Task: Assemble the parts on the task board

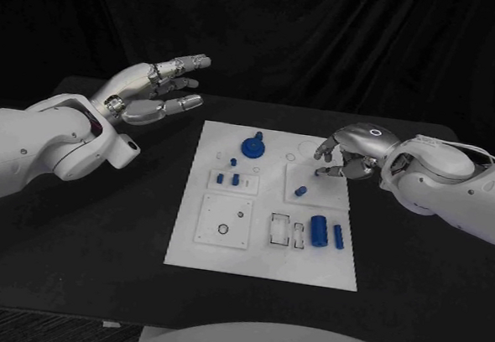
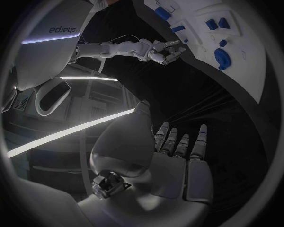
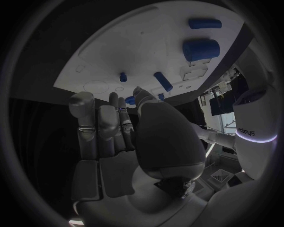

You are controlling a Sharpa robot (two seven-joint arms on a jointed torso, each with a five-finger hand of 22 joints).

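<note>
The main hazard lay at the right robot hand [image 1: 345, 153], which hung over the upper right of the board [image 1: 263, 262] with its fingers curled downward toward a small blue peg [image 1: 300, 191] standing upright in a raised white block [image 1: 330, 196]. The fingertips appeared just above or beside the peg, and no grip could be confirmed; whether this robot hand held anything could not be told from the head view, while the right wrist view showed its fingers extended with nothing visibly between them. A descent slightly off line would likely have nudged the short peg, which stood upright in the block. A pinch taken too near one end could have tilted it and made insertion jam. The left robot hand [image 1: 154, 88] was raised over the worktop [image 1: 69, 234] in the upper left of the frame, fingers spread wide and holding nothing, well apart from the board; it posed little risk. The board was a white rectangular plate in the centre of the frame. It carried a blue round knob [image 1: 253, 146] near its top, small blue studs [image 1: 232, 178] at left centre, and two blue cylinders [image 1: 327, 231] at lower right beside an open rectangular slot [image 1: 279, 228].
</note>
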